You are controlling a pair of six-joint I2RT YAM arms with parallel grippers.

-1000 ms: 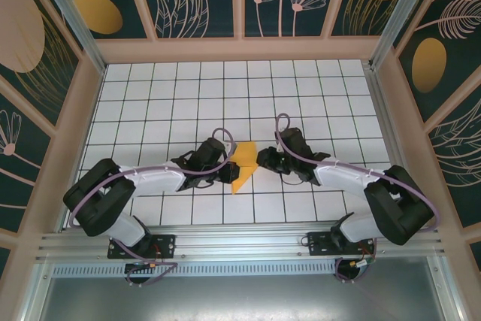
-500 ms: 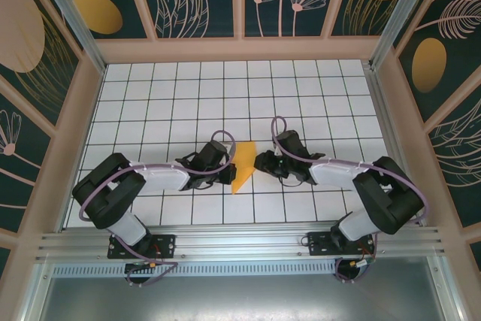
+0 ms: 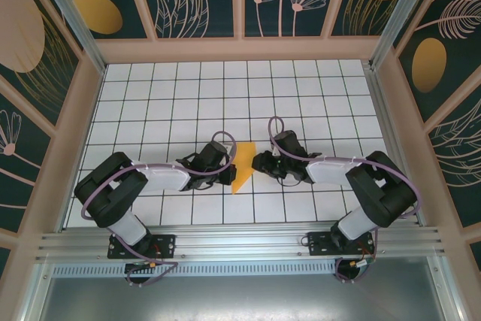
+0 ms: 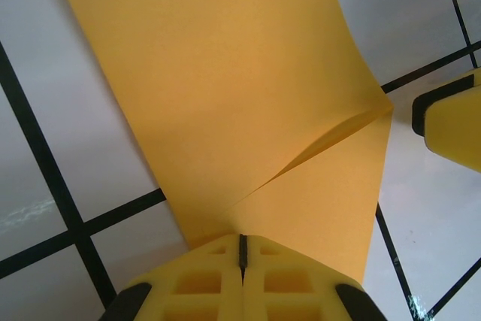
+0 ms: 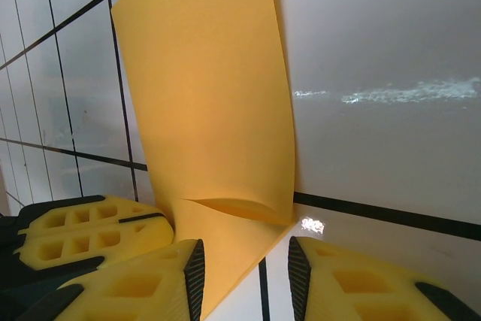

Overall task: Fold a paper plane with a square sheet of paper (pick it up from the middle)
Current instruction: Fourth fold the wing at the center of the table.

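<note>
We see the left gripper (image 4: 242, 249) pinching the half-folded square sheet of paper (image 4: 225, 88) near the middle of the table (image 3: 301, 110), the right gripper (image 5: 244, 261) spread just beside it. Held one-sidedly, the buckled paper may spring open and skew the crease.

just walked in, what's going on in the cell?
Both arms meet mid-table over the square sheet of paper. The left gripper is shut on one edge, where the paper buckles. The right gripper faces it from the other side, jaws apart, not clamping. No plane shape yet.
</note>
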